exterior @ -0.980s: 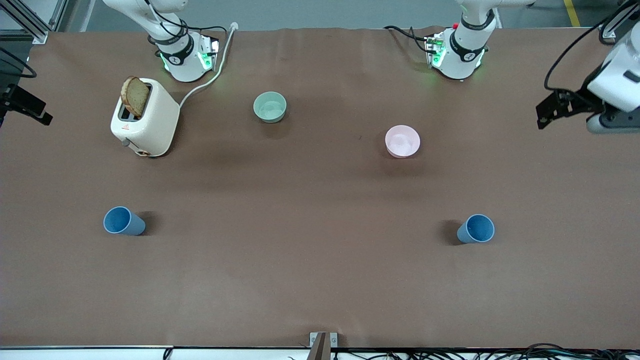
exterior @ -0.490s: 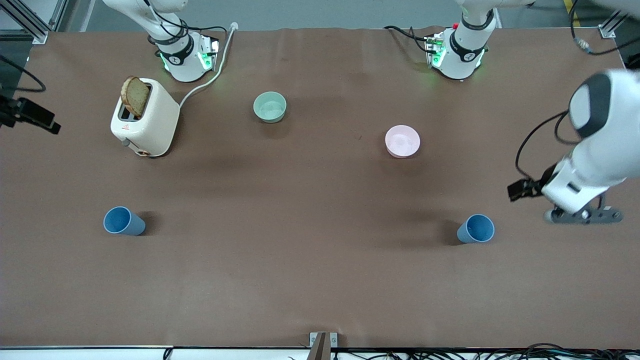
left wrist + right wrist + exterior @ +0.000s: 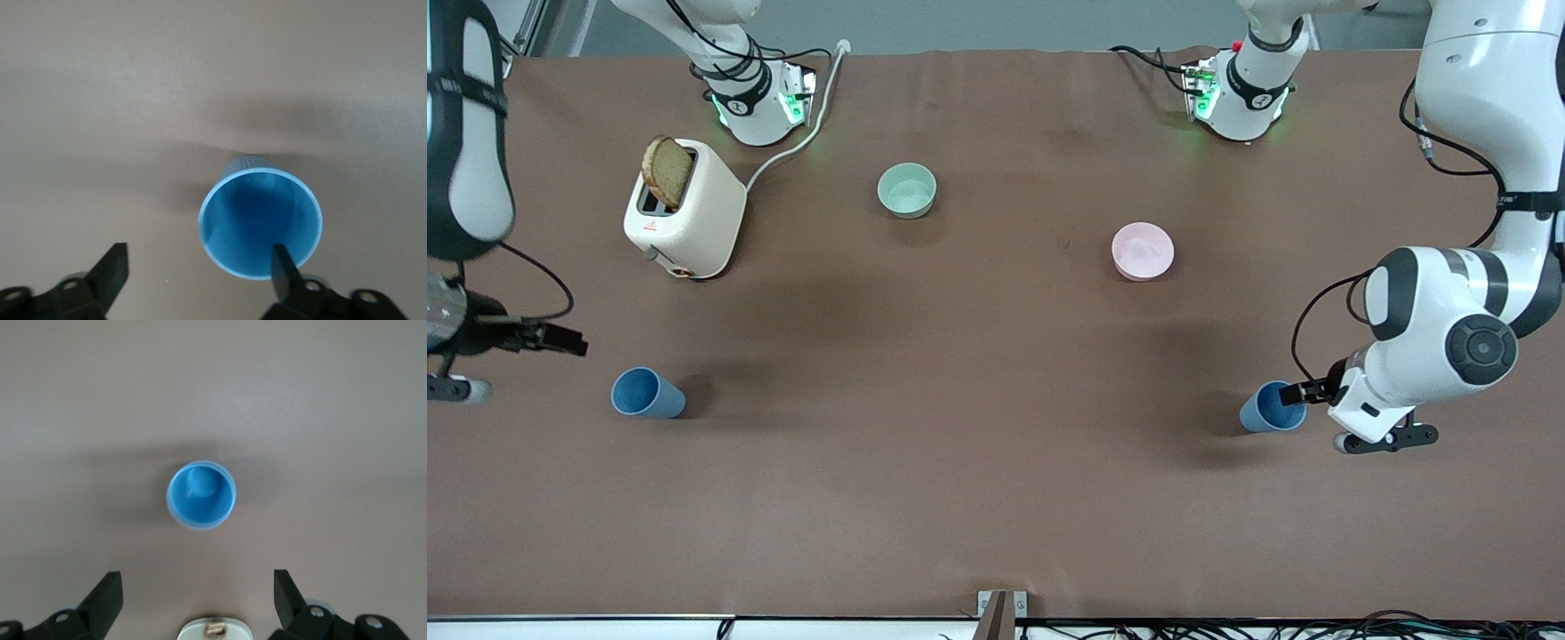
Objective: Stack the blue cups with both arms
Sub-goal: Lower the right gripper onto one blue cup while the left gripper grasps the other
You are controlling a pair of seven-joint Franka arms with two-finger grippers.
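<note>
Brown table (image 3: 996, 498), cups unstacked, well apart. Left gripper (image 3: 200, 270) spread wide, empty, at cup (image 3: 1267, 411) near left arm's end. Right gripper (image 3: 198, 600) wide, empty, above other cup (image 3: 640, 393). Grasps, stacking pending.

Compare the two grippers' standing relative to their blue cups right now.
The left gripper is close over its blue cup, one finger at the rim. The right gripper hangs higher, above the other blue cup. Both are open, and both cups stand upright, ungrasped.
</note>
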